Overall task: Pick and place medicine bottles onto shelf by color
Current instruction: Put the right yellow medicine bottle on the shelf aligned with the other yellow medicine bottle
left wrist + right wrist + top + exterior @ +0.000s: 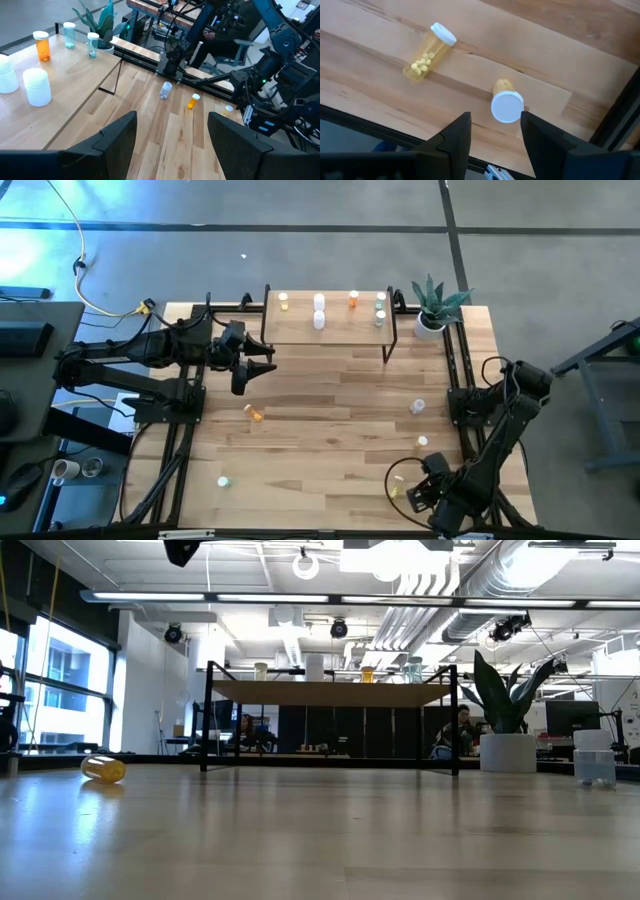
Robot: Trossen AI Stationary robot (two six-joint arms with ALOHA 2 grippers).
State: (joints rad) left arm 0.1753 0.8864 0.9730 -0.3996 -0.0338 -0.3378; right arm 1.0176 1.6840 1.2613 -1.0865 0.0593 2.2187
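Note:
The light-wood shelf (pixel 330 330) stands at the table's far side. On its top stand a yellow bottle (pixel 284 302), two white ones (pixel 319 311), an orange one (pixel 353 299) and two pale green ones (pixel 381 309). My left gripper (pixel 268 366) is open and empty above the table, near the shelf's left near corner. My right gripper (pixel 492 125) is open at the table's near right. Its fingers are still above an upright yellow bottle with a white cap (pixel 507 104). A second yellow bottle (pixel 426 54) lies on its side close by.
Loose bottles are on the table: an orange one lying left of the middle (pixel 255 412), a clear one (pixel 417 408) and a white-capped one (pixel 424 442) at the right, and a green one (pixel 223 480) near the front left. A potted plant (pixel 432 308) stands at the shelf's right end.

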